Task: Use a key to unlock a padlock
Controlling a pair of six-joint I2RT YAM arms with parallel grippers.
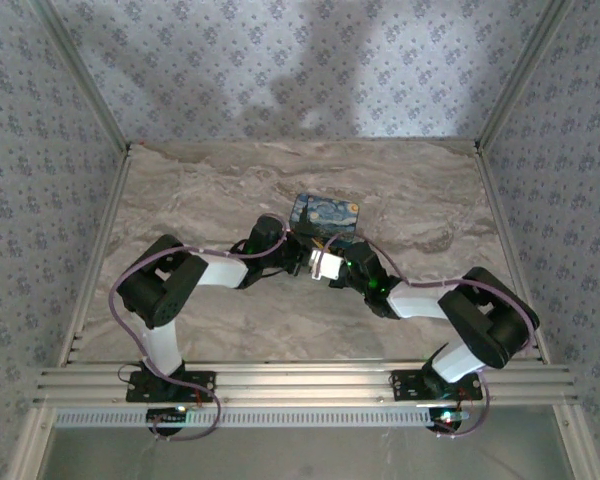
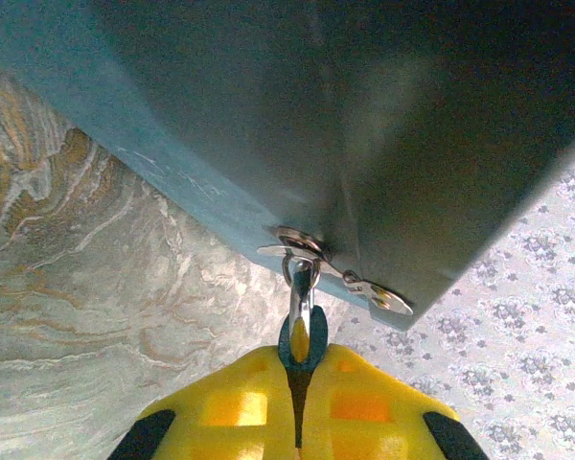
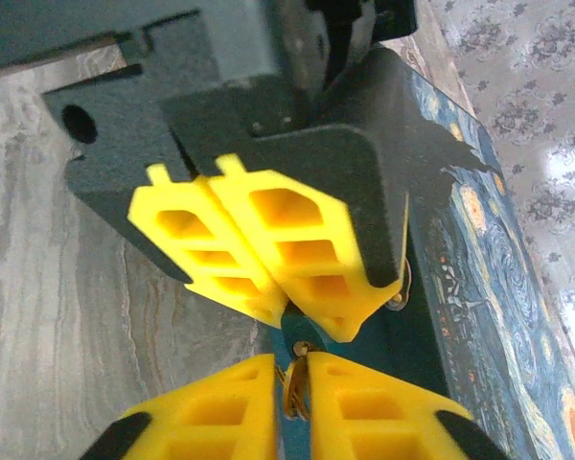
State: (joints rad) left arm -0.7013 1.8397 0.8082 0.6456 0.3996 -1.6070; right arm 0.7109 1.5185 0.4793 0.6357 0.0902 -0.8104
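Tightly, left tool [image 2: 300, 362] clamps padlock [image 2: 291, 337], right tool [image 3: 289, 372] nips key [image 3: 292, 393]

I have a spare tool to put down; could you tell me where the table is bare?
Bare marble lies between the tin and the left rail, between it and the right rail, and behind it to the back wall. Crowded just in front of the tin, where the left gripper and right gripper meet.

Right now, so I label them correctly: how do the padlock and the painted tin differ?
The padlock is tiny; the tin is far larger. The padlock is plain blue-grey, the tin printed with blue-and-yellow swirls. The left gripper pinches the padlock; the tin sits on the table. Both are bluish, joined at the tin's hasp.
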